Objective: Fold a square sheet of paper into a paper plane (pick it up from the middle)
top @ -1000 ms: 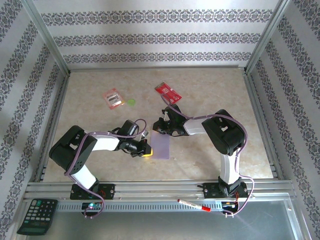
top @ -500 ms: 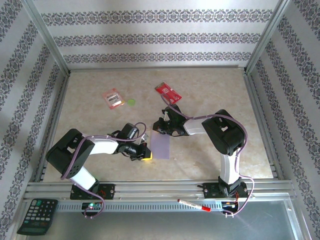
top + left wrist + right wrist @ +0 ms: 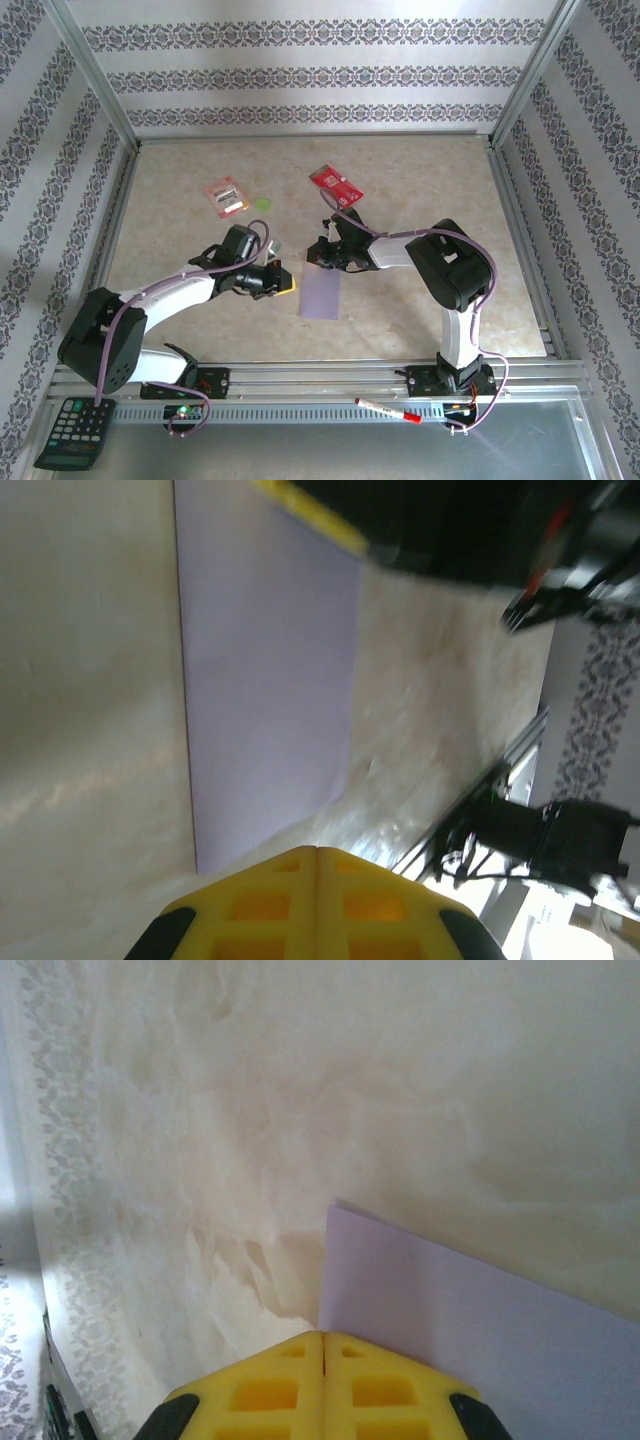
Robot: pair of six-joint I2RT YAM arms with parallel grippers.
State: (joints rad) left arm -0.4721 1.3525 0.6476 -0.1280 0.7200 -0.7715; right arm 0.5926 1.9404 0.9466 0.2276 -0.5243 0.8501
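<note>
The square sheet of paper (image 3: 322, 293) lies flat on the marble tabletop as a pale lilac rectangle, also seen in the left wrist view (image 3: 270, 680) and the right wrist view (image 3: 480, 1310). My left gripper (image 3: 285, 285) is shut and empty, just off the sheet's left edge; its yellow fingertips (image 3: 300, 865) hover beside the middle of that edge. My right gripper (image 3: 318, 258) is shut with its tip (image 3: 323, 1336) at the sheet's far corner, gripping nothing. No paper plane is formed.
A red card (image 3: 336, 184) and a pink-red packet (image 3: 226, 196) lie at the back of the table, with a small green disc (image 3: 263, 204) between them. A calculator (image 3: 75, 432) and a red marker (image 3: 387, 410) rest on the front rail.
My left arm has swung back to the left, and its gripper has pulled up and left off the sheet's left edge. The right arm and the paper have stayed put.
</note>
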